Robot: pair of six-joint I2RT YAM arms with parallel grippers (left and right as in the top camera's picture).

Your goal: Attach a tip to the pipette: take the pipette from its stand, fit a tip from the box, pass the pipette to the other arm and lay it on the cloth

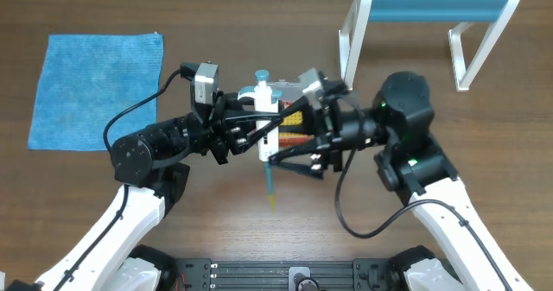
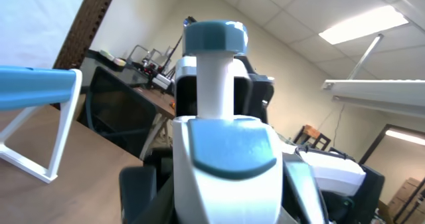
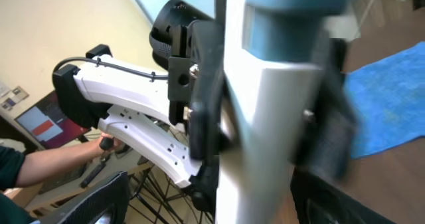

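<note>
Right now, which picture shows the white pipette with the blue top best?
The top view: the white plastic pipette with the blue top shows whole, from cap to yellow tip. The left wrist view gives its cap and upper body, close; the right wrist view, a close stretch of its body.

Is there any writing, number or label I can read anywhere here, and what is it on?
No text can be read.
On the pipette: any scale or marking is too small to read.
On the screen in the room behind: a red patch, any text too blurred.
On the blue cloth and the pipette stand: no print visible.
</note>
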